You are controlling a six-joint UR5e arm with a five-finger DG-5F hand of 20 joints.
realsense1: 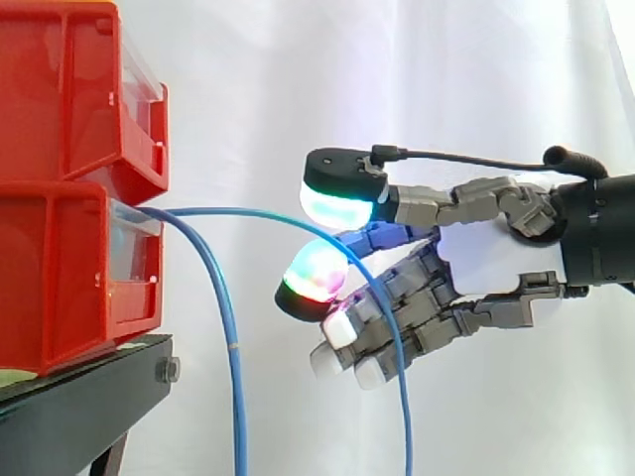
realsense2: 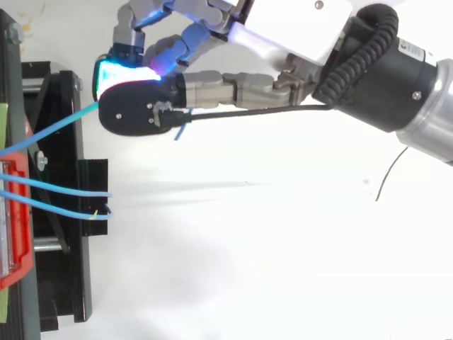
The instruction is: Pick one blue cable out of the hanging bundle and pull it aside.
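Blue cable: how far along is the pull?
Done: one blue cable is split from the rest of the bundle, arcing from the lower red bin to the hand. In hand: curled fingers pinch it. Left: probably drawing it further aside, since it arcs slack.

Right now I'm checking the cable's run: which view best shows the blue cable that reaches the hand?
Side view: the blue cable arcs from the lower red bin to the hand, then hangs down past it. The top view shows a short slanted stretch that vanishes at the hand.
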